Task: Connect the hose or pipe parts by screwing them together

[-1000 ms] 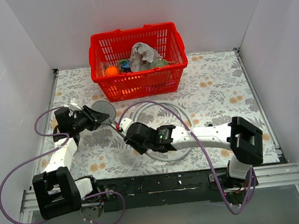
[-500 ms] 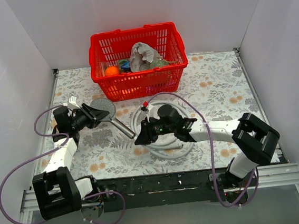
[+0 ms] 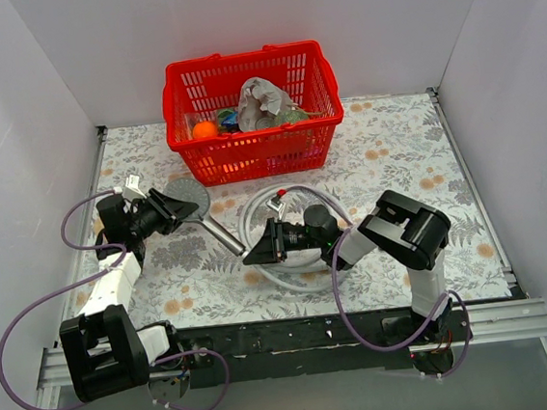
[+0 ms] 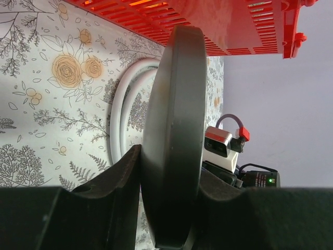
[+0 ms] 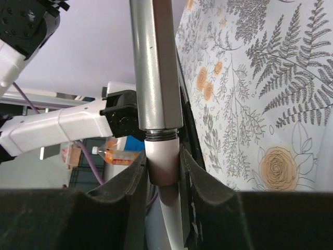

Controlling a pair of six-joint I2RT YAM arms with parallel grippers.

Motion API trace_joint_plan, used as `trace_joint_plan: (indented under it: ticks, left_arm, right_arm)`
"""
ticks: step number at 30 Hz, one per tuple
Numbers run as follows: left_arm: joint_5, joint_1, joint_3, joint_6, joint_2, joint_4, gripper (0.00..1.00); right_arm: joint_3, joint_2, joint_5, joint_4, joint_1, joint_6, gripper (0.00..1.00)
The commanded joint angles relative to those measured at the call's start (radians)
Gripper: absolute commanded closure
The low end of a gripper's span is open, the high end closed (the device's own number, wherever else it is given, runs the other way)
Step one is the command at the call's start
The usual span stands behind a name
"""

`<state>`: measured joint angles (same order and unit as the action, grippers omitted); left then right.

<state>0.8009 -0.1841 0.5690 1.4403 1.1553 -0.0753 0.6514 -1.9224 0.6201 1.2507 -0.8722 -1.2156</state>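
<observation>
The shower head's round grey disc (image 3: 187, 192) is clamped edge-on (image 4: 174, 130) between the fingers of my left gripper (image 3: 171, 208) (image 4: 169, 174), which is shut on it. Its silver-grey straight handle (image 3: 221, 233) (image 5: 153, 62) slants toward the table's middle. At the handle's tip, my right gripper (image 3: 255, 253) (image 5: 164, 161) is shut on the hose's pale end nut (image 5: 163, 159). The nut sits against the handle's end, with a band of thread (image 5: 162, 135) still showing between them. The light-grey hose (image 3: 298, 278) (image 4: 119, 114) lies coiled under the right arm.
A red basket (image 3: 321, 113) with an orange ball and other items stands at the back centre, just behind the disc. Purple cables (image 3: 81, 216) loop beside both arms. White walls close in the left, right and back. The table's dark front edge (image 3: 296, 334) runs below the hose.
The right arm has folded up and its wrist has turned while its gripper stayed at the handle's tip. The left arm and the shower head have held still.
</observation>
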Motion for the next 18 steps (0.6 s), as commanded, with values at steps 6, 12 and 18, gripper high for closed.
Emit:
trace_joint_plan:
  ticks: [6, 12, 18]
  left_arm:
    - [0.132, 0.014, 0.015, 0.051, -0.048, 0.023, 1.00]
    - [0.112, 0.009, 0.025, 0.051, -0.054, 0.037, 1.00]
    - [0.086, 0.002, 0.060, 0.043, -0.037, 0.069, 1.00]
  right_arm:
    - [-0.012, 0.162, -0.043, 0.201, 0.052, 0.104, 0.42]
    - [0.086, 0.399, -0.149, -0.601, 0.053, 0.572, 0.09]
    - [0.448, 0.438, -0.610, -1.455, -0.138, 0.988, 0.05]
